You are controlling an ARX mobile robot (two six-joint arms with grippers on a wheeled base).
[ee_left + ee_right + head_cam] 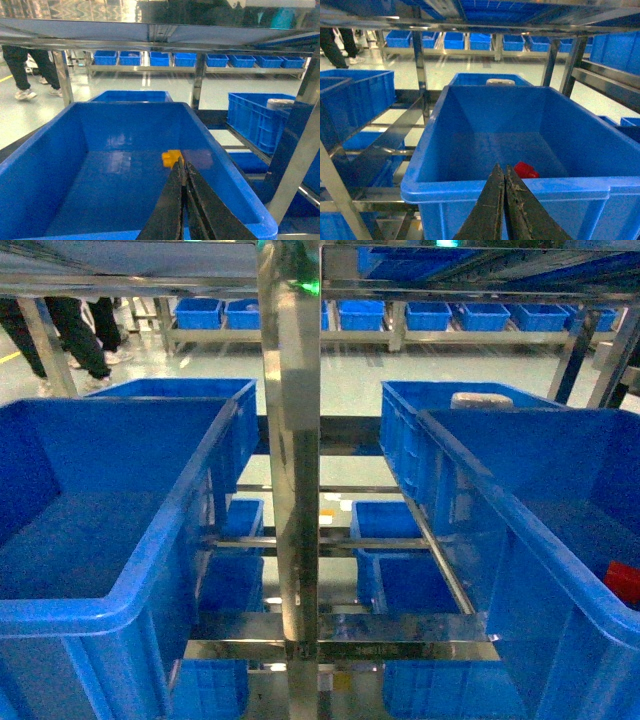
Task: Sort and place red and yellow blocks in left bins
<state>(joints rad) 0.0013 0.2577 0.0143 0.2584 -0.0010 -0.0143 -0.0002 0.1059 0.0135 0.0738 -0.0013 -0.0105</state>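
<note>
The yellow block (171, 158) lies on the floor of a large blue left bin (130, 104), near its right wall. My left gripper (183, 161) is shut and holds nothing, with its tips just in front of the yellow block and above the bin's near end. The red block (525, 170) lies inside another blue bin (445, 186), just behind the near rim. My right gripper (502, 165) is shut and holds nothing, over that rim, left of the block. In the head view the left bin (170, 530) is at the left and the red block (622, 582) sits in the right-hand bin (470, 462). Neither gripper shows there.
A shiny steel upright post (290, 440) stands between the two bins. More blue crates sit behind them, one holding a white object (482, 399), and others on the lower shelf (395, 540). A row of crates (400, 315) lines the far rack. People's legs (75, 335) are at the back left.
</note>
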